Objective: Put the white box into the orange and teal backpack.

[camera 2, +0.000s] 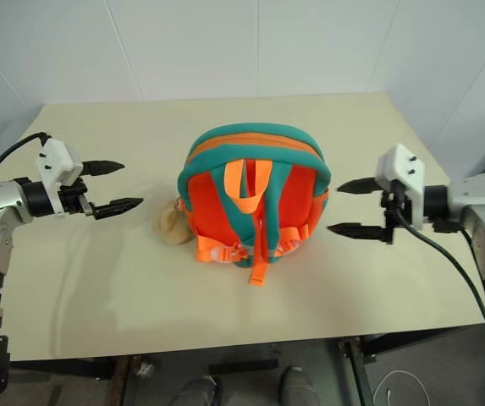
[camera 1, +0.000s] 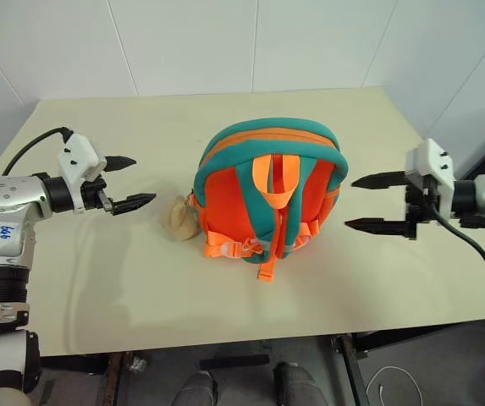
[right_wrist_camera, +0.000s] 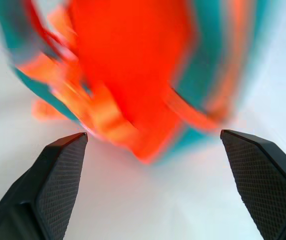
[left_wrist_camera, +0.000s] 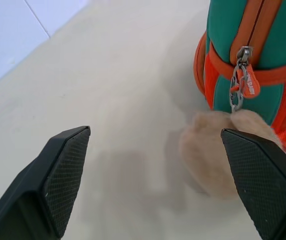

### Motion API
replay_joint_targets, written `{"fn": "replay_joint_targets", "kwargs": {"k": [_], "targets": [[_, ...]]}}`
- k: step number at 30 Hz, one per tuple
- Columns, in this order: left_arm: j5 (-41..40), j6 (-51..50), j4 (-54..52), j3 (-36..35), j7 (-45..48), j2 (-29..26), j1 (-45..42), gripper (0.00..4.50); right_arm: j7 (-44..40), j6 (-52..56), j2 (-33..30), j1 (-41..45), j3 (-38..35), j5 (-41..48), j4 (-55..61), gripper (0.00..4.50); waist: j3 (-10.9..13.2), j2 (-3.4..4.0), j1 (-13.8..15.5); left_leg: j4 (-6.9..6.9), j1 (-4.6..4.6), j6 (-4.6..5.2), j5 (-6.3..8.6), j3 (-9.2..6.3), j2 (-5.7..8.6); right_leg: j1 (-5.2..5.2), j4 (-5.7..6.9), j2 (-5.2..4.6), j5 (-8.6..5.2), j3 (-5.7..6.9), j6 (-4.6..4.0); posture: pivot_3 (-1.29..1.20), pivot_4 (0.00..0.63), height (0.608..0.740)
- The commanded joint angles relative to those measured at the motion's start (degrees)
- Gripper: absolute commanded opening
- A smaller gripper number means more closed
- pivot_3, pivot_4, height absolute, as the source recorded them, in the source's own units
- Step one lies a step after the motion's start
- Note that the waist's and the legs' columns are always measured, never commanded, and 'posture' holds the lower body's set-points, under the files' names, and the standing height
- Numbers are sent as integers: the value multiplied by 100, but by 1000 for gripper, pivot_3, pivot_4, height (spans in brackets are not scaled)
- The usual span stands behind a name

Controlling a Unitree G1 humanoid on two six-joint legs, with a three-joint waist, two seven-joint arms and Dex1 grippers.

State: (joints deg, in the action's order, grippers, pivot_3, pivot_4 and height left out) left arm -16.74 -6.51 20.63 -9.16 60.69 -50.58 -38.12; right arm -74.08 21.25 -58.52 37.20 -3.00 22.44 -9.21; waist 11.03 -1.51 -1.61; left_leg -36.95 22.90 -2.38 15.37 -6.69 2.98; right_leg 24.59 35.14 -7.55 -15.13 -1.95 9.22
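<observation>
**Both grippers spread wide on either side of the backpack**

The left gripper [camera 1: 129, 182] hangs over the table with its two black, tapering fingers [left_wrist_camera: 65, 172] far apart and nothing between them; their inner pads carry a fine diamond-grid texture. The right gripper [camera 1: 376, 203] mirrors it on the opposite side, fingers equally wide, holding and touching nothing. Both point inward toward the orange and teal backpack [camera 1: 267, 190], each well clear of it.

The backpack lies in the middle of the pale beige, matte table [camera 1: 183, 288], a small rounded dome of smooth, soft-looking fabric: orange body, teal trim and shoulder straps, orange webbing loop and buckles. Its zip line runs along the teal rim and looks closed, with a metal zipper pull [left_wrist_camera: 238, 80] hanging. A tan plush toy [camera 1: 179, 220], fuzzy and roundish, rests against its left side, nearer the left gripper.
</observation>
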Motion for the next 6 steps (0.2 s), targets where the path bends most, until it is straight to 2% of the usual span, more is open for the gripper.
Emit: {"fn": "replay_joint_targets", "kwargs": {"k": [1, 6], "targets": [[-204, 377, -70, -439, 116, -142, 176, 4485, 135, -407, -146, 101, -435, -147, -661, 4500, 1, 2, -21, 0, -2, 0, 1, 4, -1, 0, 0, 0, 0, -1, 0, 0, 150, 740], [-334, 308, -356, -760, 73, -191, 488, 4485, 273, -747, 16, 415, -468, -297, -1215, 4500, 4, 7, -21, 4, -7, -1, 1, 14, -10, 2, -1, 2, 4, -1, -6, 0, 150, 740]]}}
